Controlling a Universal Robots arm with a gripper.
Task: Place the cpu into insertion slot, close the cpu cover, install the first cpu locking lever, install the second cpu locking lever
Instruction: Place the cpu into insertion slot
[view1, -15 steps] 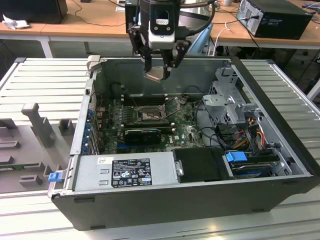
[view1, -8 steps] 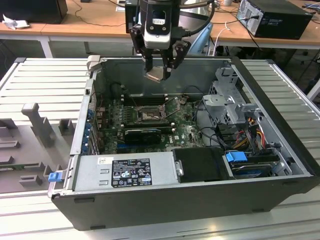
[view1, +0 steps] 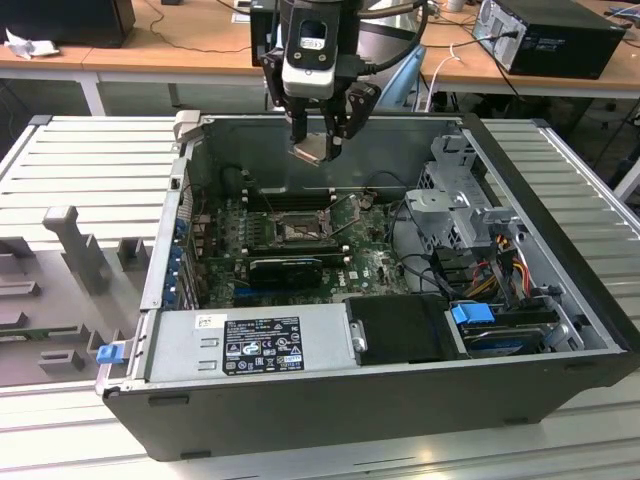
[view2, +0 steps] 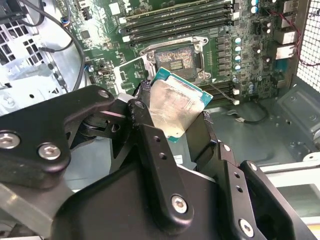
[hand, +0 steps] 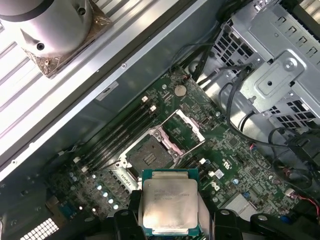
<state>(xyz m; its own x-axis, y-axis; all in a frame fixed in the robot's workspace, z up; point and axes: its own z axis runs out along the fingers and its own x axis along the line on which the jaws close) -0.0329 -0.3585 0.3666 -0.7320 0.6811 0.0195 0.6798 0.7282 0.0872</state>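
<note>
My gripper (view1: 318, 140) hangs above the open computer case, shut on the cpu (view1: 312, 151), a flat square chip with a pale metallic face and a green edge. In both wrist views the cpu (view2: 175, 107) (hand: 169, 207) sits between the black fingers (view2: 142, 117) (hand: 222, 222). Below it on the green board lies the insertion slot (view1: 298, 232) (view2: 175, 60) (hand: 147, 157), dark, uncovered and with nothing in it. The cpu cover (hand: 182, 127) (view1: 350, 212) stands swung open beside the slot. The chip is well above the slot and not touching it.
Long black memory sticks (view1: 285, 198) run behind the slot and a black card (view1: 285, 268) lies in front of it. A silver drive cage (view1: 460, 200) with cables fills the exterior view's right. The power supply (view1: 250, 345) spans the front. Case walls (view1: 165, 250) ring the board.
</note>
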